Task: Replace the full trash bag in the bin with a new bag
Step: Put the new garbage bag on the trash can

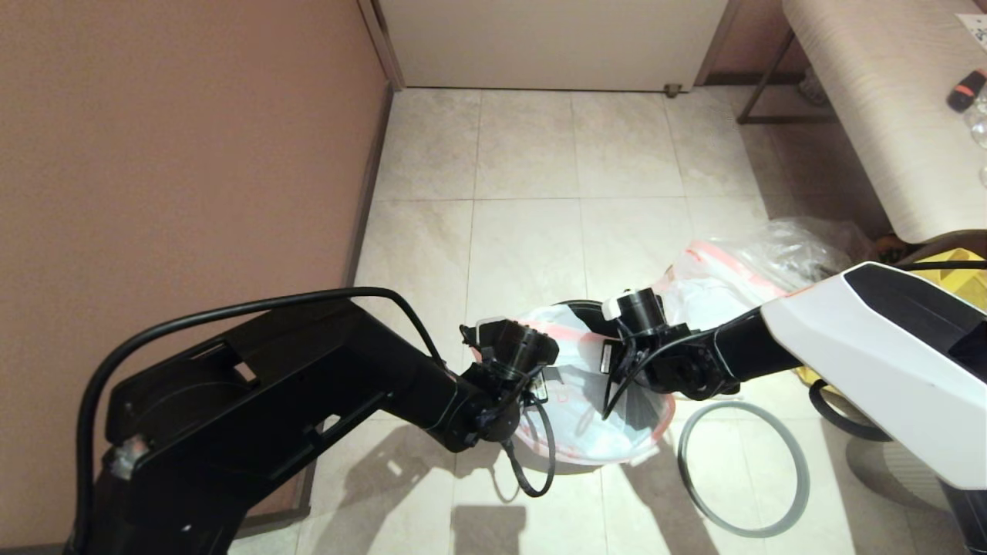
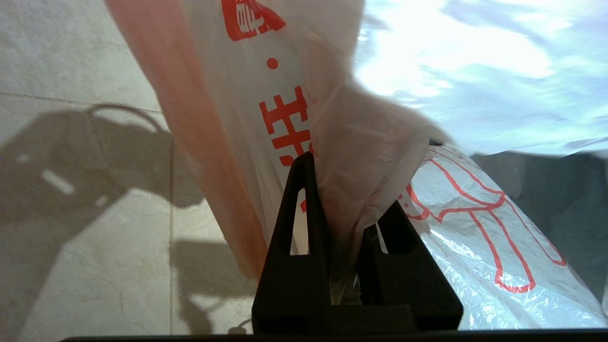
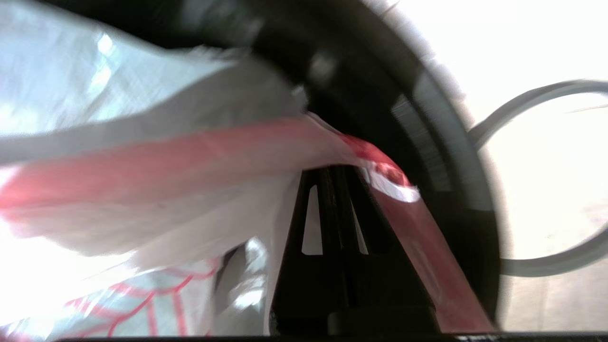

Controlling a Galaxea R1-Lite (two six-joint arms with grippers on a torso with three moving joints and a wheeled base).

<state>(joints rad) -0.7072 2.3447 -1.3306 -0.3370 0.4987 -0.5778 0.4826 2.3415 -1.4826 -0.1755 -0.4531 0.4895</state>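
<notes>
Both pincers hold the new bag (image 1: pixel 586 416) over the bin (image 3: pixel 427 123) on the floor; the left pincer (image 2: pixel 349 213) pinches its left edge; the right pincer (image 3: pixel 335 190) pinches its right hem. I think the bag is being spread now; next its hem must fold over the rim. The grey ring (image 1: pixel 744 469) lies near right; the full trash bag (image 1: pixel 717 285) sits far right.

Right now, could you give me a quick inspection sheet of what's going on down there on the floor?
Surface: pale tiled floor, shadows of the arms on it.
Job's things: new bag spread over the black bin; full bag lying behind it; grey ring off the bin, flat on the floor beside it.
Clutter: clear bag and something yellow by the bench.
Hands: left hand pinching the new bag's hem; right hand shut on the hem at the opposite side.
Cables: black cable arching over the left arm.
Surroundings: brown wall, door, bench.
</notes>
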